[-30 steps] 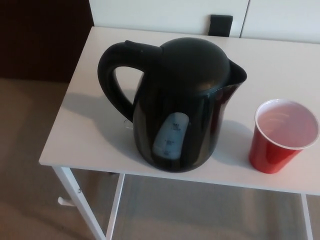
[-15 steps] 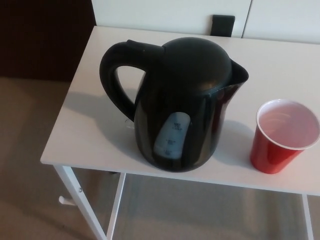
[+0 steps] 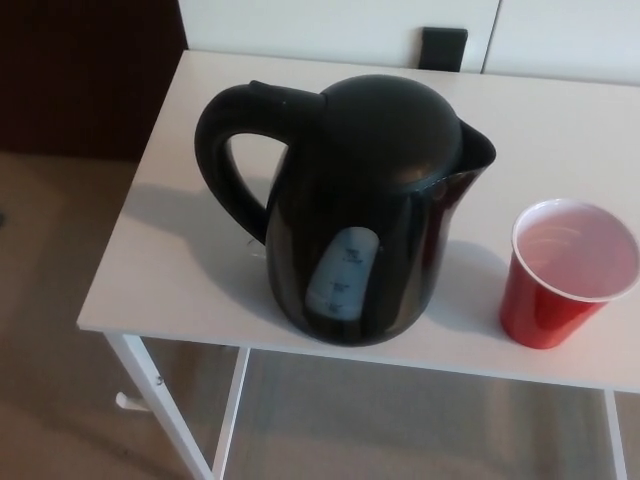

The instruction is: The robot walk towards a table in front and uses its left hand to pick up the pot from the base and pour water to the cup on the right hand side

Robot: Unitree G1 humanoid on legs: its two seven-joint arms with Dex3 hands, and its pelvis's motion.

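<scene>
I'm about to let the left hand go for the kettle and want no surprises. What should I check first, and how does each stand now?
1. Kettle upright on the table: ok.
2. Handle on the robot's left, unobstructed: ok.
3. Lid closed: ok.
4. Cup upright, apart from the kettle, on the spout side: ok.
5. Left hand lined up with the handle: cannot tell, no hand in view.
6. Water level in the window: cannot tell.
</scene>
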